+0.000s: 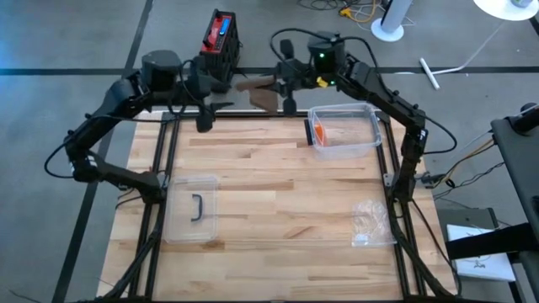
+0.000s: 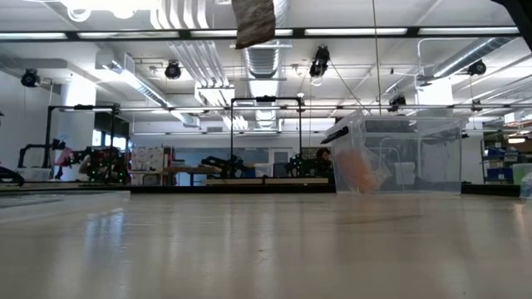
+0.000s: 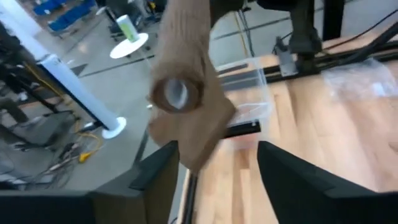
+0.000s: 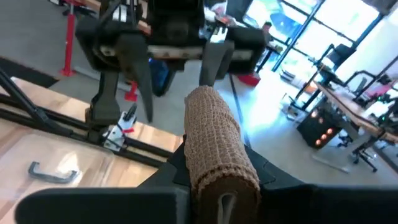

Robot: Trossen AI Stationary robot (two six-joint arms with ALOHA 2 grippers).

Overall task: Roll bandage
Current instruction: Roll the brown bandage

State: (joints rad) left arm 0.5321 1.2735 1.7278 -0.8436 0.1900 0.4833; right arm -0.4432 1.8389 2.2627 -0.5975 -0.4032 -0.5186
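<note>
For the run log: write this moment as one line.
bandage: half-rolled, held above table's far edge | right gripper: shut on bandage roll | left gripper: open, facing it | clear bin: far right | lid: near left

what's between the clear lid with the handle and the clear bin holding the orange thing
Only bare wooden table between the lid and bin, as the high view shows.

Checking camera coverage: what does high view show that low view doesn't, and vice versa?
Only high: both arms, left tool and right tool at the table's far edge. Only low: the room behind with ceiling lights. Both: the tan bandage up in the air, the clear bin holding something orange.
</note>
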